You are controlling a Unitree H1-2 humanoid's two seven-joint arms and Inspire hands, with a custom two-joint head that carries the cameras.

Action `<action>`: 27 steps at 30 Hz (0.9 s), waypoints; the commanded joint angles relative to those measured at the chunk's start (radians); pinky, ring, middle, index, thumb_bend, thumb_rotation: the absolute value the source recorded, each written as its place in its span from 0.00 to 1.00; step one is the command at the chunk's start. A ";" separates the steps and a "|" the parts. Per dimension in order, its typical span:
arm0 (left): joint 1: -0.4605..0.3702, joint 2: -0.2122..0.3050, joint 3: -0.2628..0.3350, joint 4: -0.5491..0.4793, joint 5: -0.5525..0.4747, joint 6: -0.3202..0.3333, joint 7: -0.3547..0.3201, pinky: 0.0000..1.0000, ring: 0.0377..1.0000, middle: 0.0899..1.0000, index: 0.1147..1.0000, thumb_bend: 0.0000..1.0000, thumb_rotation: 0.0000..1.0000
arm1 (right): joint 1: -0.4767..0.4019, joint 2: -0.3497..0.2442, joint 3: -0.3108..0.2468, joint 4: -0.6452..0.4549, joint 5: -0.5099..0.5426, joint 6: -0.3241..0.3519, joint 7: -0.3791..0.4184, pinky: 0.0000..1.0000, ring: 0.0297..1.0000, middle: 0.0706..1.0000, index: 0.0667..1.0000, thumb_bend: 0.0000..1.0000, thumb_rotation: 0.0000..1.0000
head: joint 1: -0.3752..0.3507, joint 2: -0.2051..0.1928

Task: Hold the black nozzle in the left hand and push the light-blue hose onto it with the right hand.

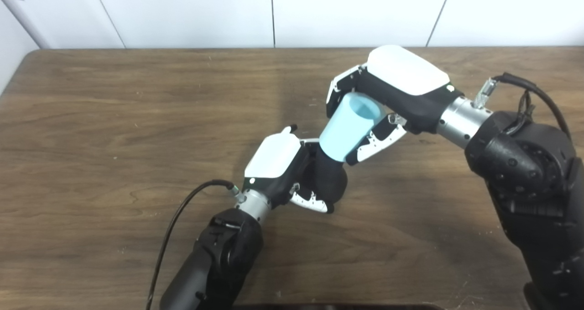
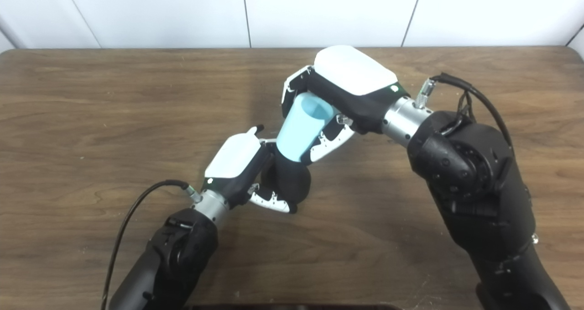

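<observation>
Wood table [image 1: 114, 118] | left hand [image 1: 283, 168] grips half-hidden black nozzle [image 1: 331, 180] | right hand [image 1: 392, 86] clasps light-blue hose [image 1: 349, 127]

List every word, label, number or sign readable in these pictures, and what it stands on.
None can be read: no print shows on the light-blue hose, the black nozzle, the left hand, the right hand or the table.

Bright, even overhead light; soft shadows under both arms on the table [image 1: 114, 118]. Slightly soft focus throughout, mild glare on white hand shells.
</observation>
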 commanded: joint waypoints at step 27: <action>0.017 -0.009 -0.037 0.035 0.002 0.006 -0.064 1.00 0.67 0.44 0.42 0.52 0.00 | -0.165 -0.062 0.128 0.012 -0.012 -0.096 0.129 0.29 0.41 0.49 0.48 0.49 0.00 | -0.006 0.010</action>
